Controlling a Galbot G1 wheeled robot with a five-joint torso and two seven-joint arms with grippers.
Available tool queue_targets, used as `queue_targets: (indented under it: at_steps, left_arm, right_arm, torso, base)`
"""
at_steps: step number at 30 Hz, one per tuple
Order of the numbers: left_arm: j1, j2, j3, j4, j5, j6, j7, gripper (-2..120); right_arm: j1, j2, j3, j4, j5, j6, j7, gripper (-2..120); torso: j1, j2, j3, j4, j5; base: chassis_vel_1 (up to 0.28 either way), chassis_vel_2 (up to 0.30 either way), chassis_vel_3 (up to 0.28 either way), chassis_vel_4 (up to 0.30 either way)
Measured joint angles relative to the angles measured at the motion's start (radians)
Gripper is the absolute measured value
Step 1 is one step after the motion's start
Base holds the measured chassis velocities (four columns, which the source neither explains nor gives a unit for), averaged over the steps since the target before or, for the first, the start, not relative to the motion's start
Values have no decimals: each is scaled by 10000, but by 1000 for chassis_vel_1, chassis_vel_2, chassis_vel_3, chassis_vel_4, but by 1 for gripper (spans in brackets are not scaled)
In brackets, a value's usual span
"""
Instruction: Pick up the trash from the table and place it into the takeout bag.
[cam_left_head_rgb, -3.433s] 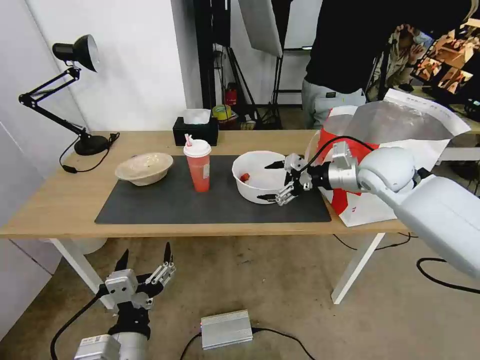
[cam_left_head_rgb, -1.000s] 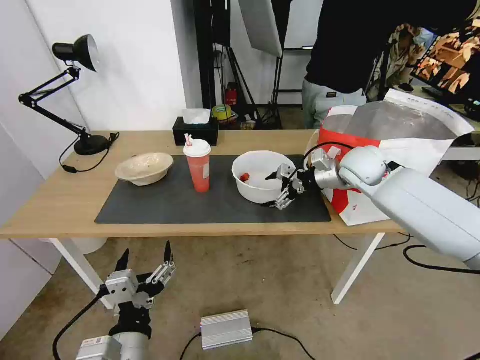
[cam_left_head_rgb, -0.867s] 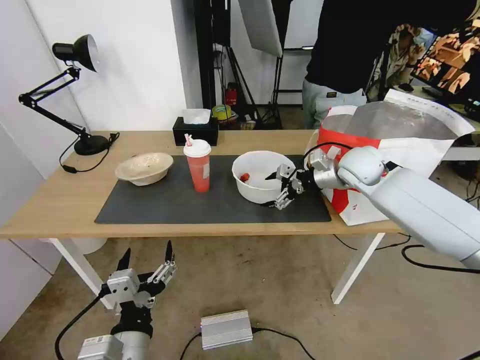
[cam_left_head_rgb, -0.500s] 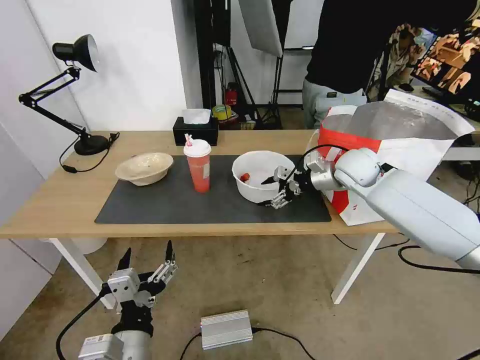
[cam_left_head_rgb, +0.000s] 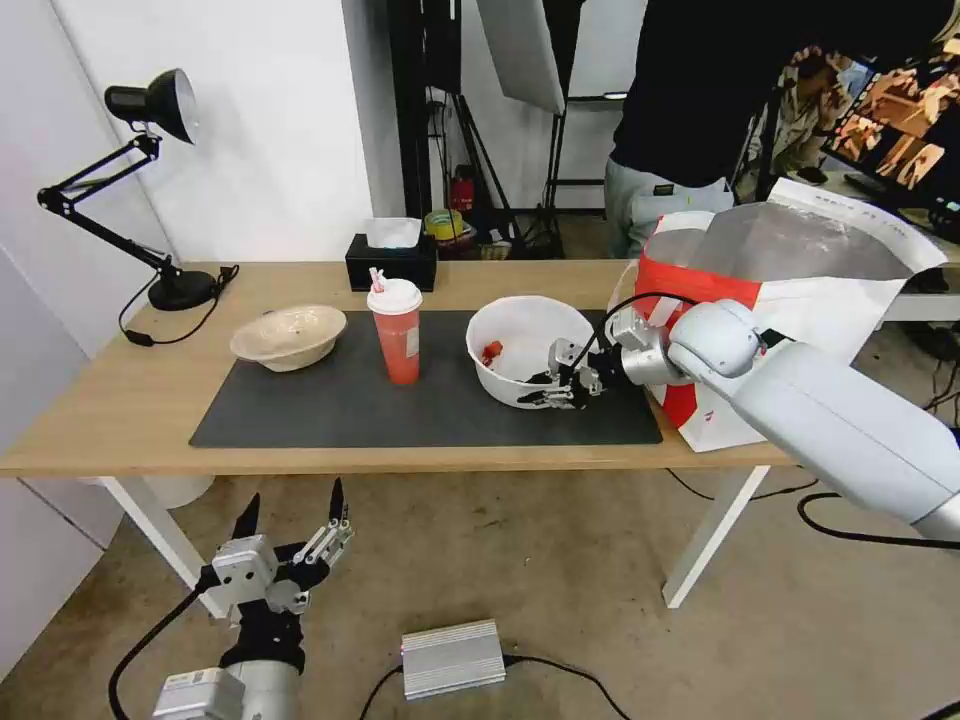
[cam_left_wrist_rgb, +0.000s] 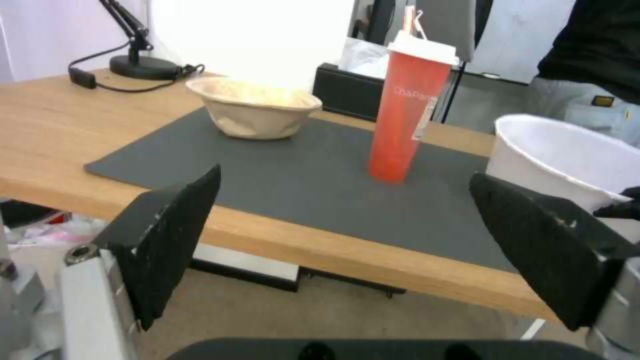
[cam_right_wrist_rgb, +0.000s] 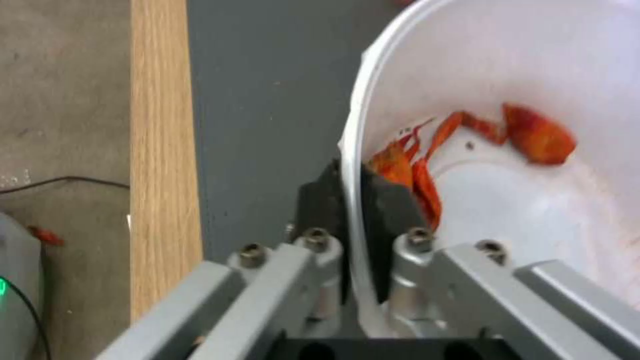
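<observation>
A large white plastic bowl (cam_left_head_rgb: 515, 335) with red scraps (cam_right_wrist_rgb: 537, 135) inside stands on the dark mat (cam_left_head_rgb: 340, 410) of the table (cam_left_head_rgb: 110, 400). My right gripper (cam_left_head_rgb: 553, 378) is shut on the bowl's near rim (cam_right_wrist_rgb: 352, 165), one pad inside the wall and one outside; the bowl tilts slightly. Left of it stand a red drink cup (cam_left_head_rgb: 397, 332) with white lid and straw and a beige pulp bowl (cam_left_head_rgb: 289, 336). The takeout bag (cam_left_head_rgb: 800, 300) stands open at the table's right end. My left gripper (cam_left_head_rgb: 290, 525) hangs open below the table's front edge.
A black tissue box (cam_left_head_rgb: 391, 260) sits at the table's back edge and a desk lamp (cam_left_head_rgb: 150, 110) at its left end. A person in black (cam_left_head_rgb: 720, 100) stands behind the bag. A silver box (cam_left_head_rgb: 452, 657) and cables lie on the floor.
My right gripper closed from open around the white bowl's near rim to shut on it, and the bowl tipped and shifted slightly. The left arm stayed still.
</observation>
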Motion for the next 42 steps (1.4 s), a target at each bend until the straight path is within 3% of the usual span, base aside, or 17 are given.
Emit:
queue_targets:
  at_steps: [3,22,42]
  left_arm:
    - [-16,1,-3,-3,-1,-5,-14,100]
    - [-85,0,-24,1,-11,-38,-45,100]
    - [-54,2,-46,-62,-17,-58,-118,100]
  right_arm:
    - [35,-6,-27,9,0,23,1,0]
    - [54,29,-116,37,43,120,91,0]
    - [258,23,719,257,878,392,289,0]
  torso:
    - [0,0,0,0,0]
    - [0,0,0,-1,0]
    - [0,0,0,0,0]
  base:
    - [0,0,0,0]
    - [0,0,0,0]
    - [0,0,0,0]
